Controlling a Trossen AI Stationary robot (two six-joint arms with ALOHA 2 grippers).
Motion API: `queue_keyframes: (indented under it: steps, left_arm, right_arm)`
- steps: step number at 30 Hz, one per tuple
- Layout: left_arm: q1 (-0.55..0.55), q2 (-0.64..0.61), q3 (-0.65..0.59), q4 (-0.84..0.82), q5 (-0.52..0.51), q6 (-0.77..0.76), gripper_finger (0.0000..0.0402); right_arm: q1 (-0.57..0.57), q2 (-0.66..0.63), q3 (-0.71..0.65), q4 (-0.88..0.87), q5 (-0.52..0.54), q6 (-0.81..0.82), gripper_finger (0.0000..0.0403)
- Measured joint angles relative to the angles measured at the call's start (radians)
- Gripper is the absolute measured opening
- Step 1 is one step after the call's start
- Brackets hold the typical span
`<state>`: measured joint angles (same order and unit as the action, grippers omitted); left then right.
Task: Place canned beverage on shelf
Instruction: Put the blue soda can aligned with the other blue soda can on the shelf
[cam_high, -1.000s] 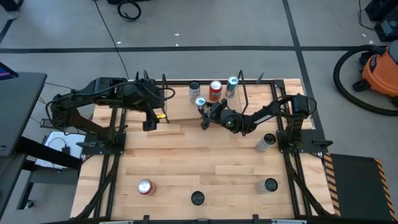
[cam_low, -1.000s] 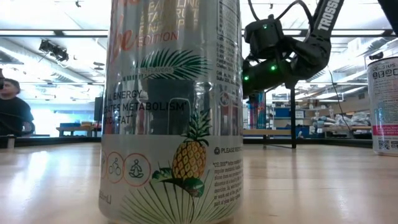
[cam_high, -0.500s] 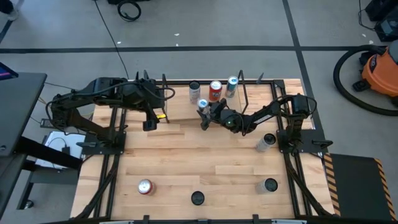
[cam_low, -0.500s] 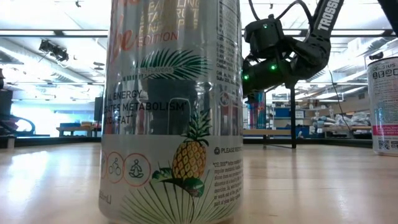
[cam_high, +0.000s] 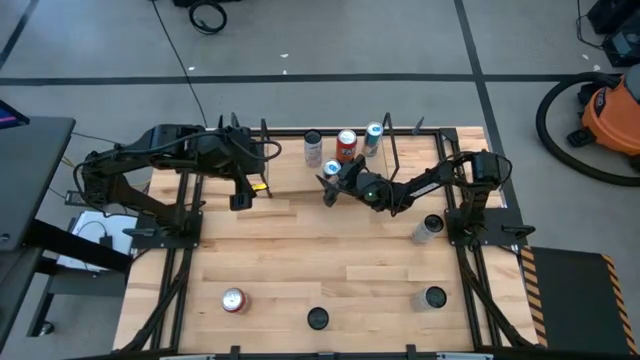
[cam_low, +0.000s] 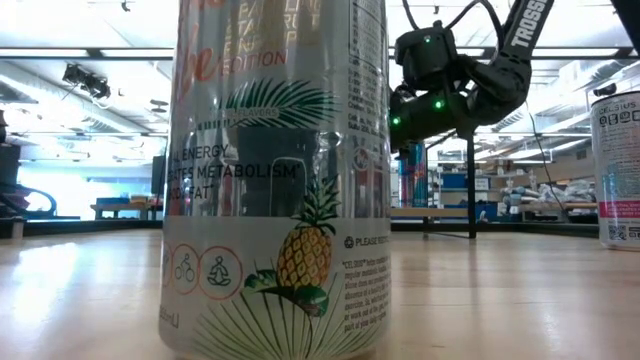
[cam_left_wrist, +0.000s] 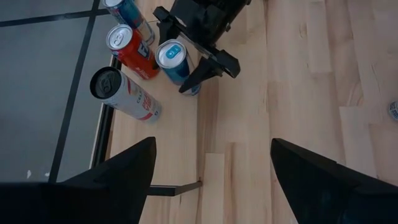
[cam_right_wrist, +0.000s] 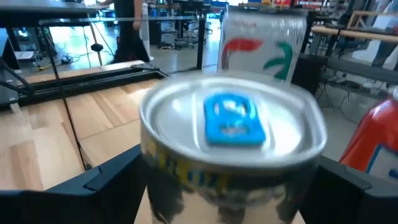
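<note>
My right gripper (cam_high: 331, 182) is open around a can with a silver top and a blue tab (cam_high: 330, 170), at the front of the shelf (cam_high: 392, 150), a rack of black rods along the table's far edge. The can fills the right wrist view (cam_right_wrist: 233, 134) and also shows in the left wrist view (cam_left_wrist: 172, 56). Three other cans stand on the shelf: a dark-topped one (cam_high: 313, 142), a red one (cam_high: 346, 146) and a blue one (cam_high: 373, 134). My left gripper (cam_high: 240, 200) is open and empty, left of the shelf. My right gripper has the can's side wall just below the top rim (cam_right_wrist: 155, 165) between its two fingers (cam_right_wrist: 106, 186), one on each side. The fingers come about level from the table's right. The can stays upright, top up. I cannot tell whether its base touches the board.
Loose cans stand on the near half of the table: a red-topped one (cam_high: 233, 300), dark-topped ones (cam_high: 317, 318) (cam_high: 434, 297) and a silver one (cam_high: 428, 227). A pineapple-print can (cam_low: 275, 170) blocks most of the low view. An orange vacuum (cam_high: 612, 112) stands off the table.
My right gripper has stayed about where it was over the table, and has risen slightly, having opened and let go of the blue-tabbed can.
</note>
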<state>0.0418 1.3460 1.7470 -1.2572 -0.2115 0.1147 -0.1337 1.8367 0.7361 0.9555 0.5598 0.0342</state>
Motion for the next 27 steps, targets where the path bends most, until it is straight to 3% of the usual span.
queue_keyframes:
  steps: [27]
  left_arm:
    - [0.000,0.000,0.000,0.000,0.000,-0.007,0.0318]
  right_arm:
    - [-0.001,-0.183,-0.001,-0.060,-0.003,-0.195,0.0352]
